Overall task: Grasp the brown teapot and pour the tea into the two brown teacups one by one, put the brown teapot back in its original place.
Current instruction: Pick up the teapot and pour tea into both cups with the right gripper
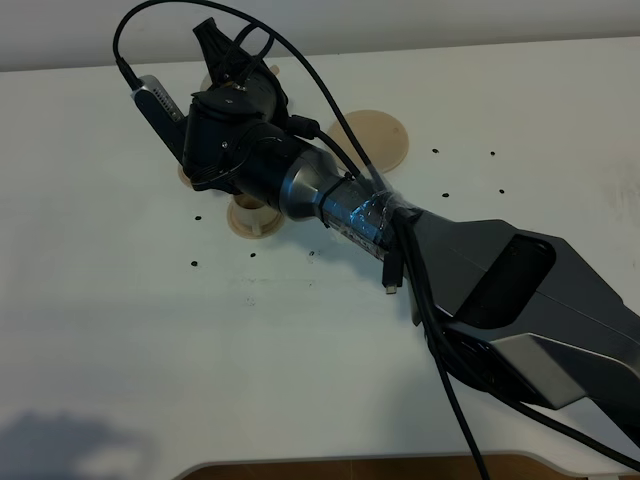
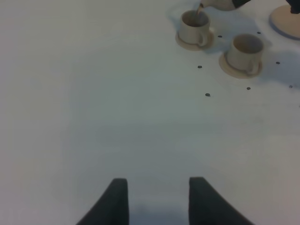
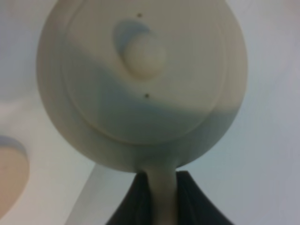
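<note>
From the high view I see my right arm [image 1: 480, 270] reaching from the lower right of the frame up to the upper left, over the white table [image 1: 140, 340]. It covers most of what sits below it. The right claw [image 3: 162, 175] is clenched on the loop handle [image 3: 161, 197] of the brown teapot [image 3: 140, 79]. The handle runs straight down between the two dark fingers [image 3: 136, 201]. In that wrist view I look down on the pot's round lid [image 3: 145, 89] and its knob [image 3: 143, 54]. The body fills most of the frame.

The left claw [image 2: 157, 201] sits low over bare table with its jaws apart and nothing between them. In the upper right of its view, one brown teacup [image 2: 193, 29] stands on its round base. The teapot's spout [image 2: 202, 6] is right above its rim at the top edge of the frame. The inside of that cup looks dark, but I cannot tell whether tea is in it. The other brown teacup [image 2: 244, 52] stands just beside it, lower and further right in the frame, apart from the first.

A flat tan saucer [image 1: 375, 135] lies bare on the table in the upper middle of the high view, just above the arm.
</note>
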### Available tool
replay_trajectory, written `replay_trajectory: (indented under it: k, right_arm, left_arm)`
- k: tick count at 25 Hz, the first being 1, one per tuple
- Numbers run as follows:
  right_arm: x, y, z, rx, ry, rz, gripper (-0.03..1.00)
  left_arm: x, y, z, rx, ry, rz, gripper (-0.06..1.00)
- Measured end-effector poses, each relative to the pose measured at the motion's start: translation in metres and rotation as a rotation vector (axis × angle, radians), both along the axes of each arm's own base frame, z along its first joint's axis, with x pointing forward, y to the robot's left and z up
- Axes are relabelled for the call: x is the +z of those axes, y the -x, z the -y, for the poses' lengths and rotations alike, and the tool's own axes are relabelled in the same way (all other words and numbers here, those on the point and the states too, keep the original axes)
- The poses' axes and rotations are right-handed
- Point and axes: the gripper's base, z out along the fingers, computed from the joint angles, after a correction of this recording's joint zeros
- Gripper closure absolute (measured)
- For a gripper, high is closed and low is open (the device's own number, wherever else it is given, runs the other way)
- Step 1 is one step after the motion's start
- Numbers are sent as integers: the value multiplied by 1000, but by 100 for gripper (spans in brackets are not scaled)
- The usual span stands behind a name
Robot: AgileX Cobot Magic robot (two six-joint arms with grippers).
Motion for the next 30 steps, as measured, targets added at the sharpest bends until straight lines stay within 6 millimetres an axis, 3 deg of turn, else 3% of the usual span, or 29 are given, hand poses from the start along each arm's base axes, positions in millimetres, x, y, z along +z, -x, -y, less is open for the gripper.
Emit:
replay_trajectory:
  k: [30]
  right_arm:
    - [5, 0, -3, 51, 55, 60, 88]
  left_arm:
    - [0, 0, 0, 0, 0, 0, 61]
